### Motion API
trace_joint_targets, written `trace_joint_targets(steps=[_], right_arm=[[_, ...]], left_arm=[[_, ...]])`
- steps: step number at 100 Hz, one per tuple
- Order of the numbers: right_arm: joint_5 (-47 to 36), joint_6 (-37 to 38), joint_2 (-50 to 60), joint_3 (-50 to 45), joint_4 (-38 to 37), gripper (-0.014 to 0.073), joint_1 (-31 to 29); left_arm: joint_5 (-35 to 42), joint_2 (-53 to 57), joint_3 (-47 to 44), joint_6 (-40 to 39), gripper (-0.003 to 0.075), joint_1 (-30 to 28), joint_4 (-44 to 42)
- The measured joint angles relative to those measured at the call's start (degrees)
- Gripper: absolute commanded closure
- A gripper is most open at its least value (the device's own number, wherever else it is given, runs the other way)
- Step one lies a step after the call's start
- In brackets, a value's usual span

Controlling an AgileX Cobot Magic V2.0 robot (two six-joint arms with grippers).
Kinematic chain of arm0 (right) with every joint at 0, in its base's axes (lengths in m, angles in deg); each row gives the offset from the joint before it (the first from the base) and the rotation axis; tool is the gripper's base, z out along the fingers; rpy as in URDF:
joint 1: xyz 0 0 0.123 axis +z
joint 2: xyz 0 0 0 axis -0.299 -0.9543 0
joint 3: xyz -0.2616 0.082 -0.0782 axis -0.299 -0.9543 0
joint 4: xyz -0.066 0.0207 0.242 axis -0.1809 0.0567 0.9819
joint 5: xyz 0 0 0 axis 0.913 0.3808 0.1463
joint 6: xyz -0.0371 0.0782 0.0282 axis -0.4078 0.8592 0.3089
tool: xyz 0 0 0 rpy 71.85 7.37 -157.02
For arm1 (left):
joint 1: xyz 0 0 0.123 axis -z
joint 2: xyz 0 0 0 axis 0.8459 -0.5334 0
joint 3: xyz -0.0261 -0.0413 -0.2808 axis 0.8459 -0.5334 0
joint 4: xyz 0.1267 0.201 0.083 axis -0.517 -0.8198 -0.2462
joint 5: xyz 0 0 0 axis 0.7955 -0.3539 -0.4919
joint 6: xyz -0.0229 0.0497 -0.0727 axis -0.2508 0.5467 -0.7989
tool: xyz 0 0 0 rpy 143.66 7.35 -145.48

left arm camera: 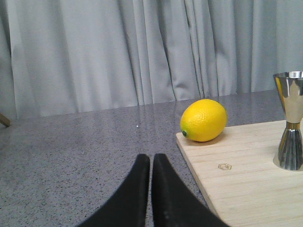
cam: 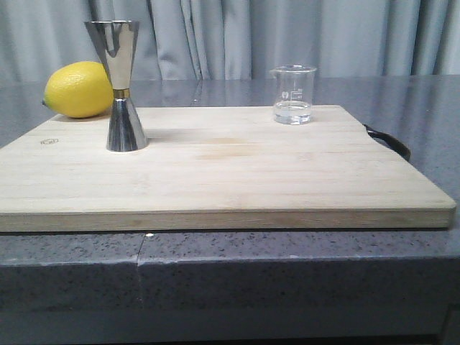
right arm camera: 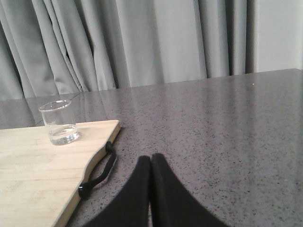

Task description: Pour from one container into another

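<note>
front view, left to right: we count one lemon (cam: 79,89), one jigger (cam: 123,86) upright, one beaker (cam: 293,94) at the board's (cam: 215,172) far edge. our left pincer (left arm camera: 151,163) and right pincer (right arm camera: 151,163) are both closed, empty, above the tabletop (cam: 215,259).

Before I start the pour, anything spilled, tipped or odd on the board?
Nothing stands out. The beaker stands upright on the cutting board with a little clear liquid inside, and the jigger stands upright near the lemon. No spill shows on the board. Both grippers, left and right, are shut and empty.
</note>
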Motion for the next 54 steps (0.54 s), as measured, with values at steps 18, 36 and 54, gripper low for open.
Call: trace_joint_targets(steps=[18, 36, 54], right_arm=[[0.0, 0.0, 0.0, 0.0, -0.3, 0.0664, 0.0], [0.0, 0.0, 0.0, 0.0, -0.5, 0.0664, 0.0], [0.0, 0.0, 0.0, 0.0, -0.5, 0.0664, 0.0]], left_arm=[[0.0, 0.0, 0.0, 0.0, 0.0739, 0.0, 0.0], [0.0, 0.0, 0.0, 0.0, 0.0739, 0.0, 0.0], [0.0, 0.0, 0.0, 0.0, 0.0739, 0.0, 0.0]])
